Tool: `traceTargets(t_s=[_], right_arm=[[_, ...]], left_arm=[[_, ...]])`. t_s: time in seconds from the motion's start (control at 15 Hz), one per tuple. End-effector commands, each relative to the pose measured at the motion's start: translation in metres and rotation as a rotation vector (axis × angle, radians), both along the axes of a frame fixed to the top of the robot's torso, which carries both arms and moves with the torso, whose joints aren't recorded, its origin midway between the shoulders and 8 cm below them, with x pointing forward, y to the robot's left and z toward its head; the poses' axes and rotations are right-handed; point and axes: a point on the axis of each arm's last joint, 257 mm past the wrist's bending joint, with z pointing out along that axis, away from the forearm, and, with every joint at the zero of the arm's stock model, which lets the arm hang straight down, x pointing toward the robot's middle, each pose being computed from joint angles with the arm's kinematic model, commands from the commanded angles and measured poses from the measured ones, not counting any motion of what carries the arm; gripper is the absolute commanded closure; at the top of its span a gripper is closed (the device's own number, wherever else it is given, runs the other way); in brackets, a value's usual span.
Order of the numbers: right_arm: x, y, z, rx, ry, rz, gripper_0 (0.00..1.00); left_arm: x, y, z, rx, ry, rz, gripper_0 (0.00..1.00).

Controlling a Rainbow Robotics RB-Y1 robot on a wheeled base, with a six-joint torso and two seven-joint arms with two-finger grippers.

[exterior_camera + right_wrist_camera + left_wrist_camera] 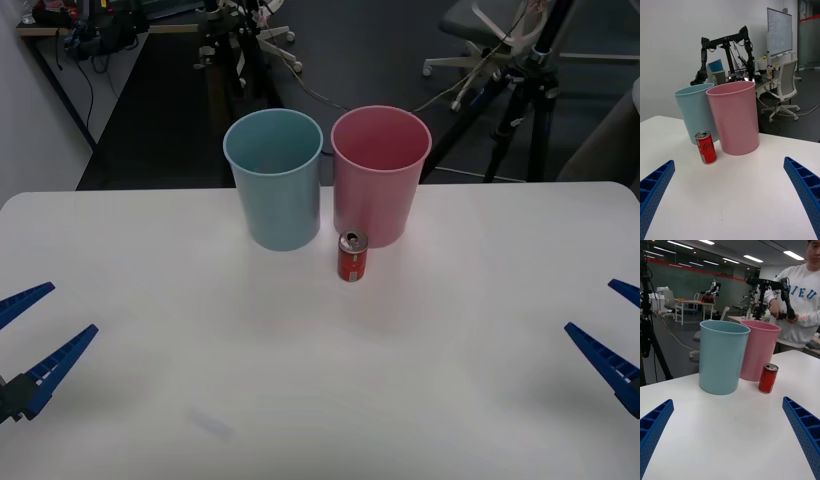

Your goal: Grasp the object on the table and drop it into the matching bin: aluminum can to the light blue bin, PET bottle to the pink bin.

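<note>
Two bins stand side by side at the far edge of the table (150, 400): the light blue bin (274, 180) and the pink bin (380, 175). One little red can (352, 257) stands upright just before the pink bin. The left hand (25, 335) and right hand (615, 325) wait well above the table at the sides, fingers spread apart, holding nothing.

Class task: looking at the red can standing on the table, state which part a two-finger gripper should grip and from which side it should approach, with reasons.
Grip the aluminum can across its round side wall, about mid-height. It stands upright, so opposite sides suit two fingers. Come from the robot's side: the pink bin stands close behind it and the light blue bin behind to its left, while the table in front is open. This is a judgement.
</note>
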Motion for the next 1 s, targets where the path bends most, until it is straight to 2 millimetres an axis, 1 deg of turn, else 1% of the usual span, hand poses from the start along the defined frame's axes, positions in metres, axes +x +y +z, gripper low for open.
traceTargets(t_s=[0.07,0.2,0.4,0.6,0.87,1.0], right_arm=[[-0.006,0.003,-0.02,0.019,0.046,-0.016,0.0],[-0.005,0.003,-0.019,0.018,0.056,-0.034,0.0],[-0.006,0.008,-0.02,0.009,0.073,-0.085,0.0],[-0.01,0.025,-0.027,0.019,0.103,-0.134,0.0],[-0.021,0.051,-0.041,0.023,0.14,-0.171,0.0],[-0.023,0.063,-0.042,0.033,0.143,-0.176,0.0]], left_arm=[[0.0,0.0,0.0,0.0,0.0,0.0,0.0],[0.0,0.0,0.0,0.0,0.0,0.0,0.0],[0.0,0.0,0.0,0.0,0.0,0.0,0.0],[0.0,0.0,0.0,0.0,0.0,0.0,0.0],[0.0,0.0,0.0,0.0,0.0,0.0,0.0],[0.0,0.0,0.0,0.0,0.0,0.0,0.0]])
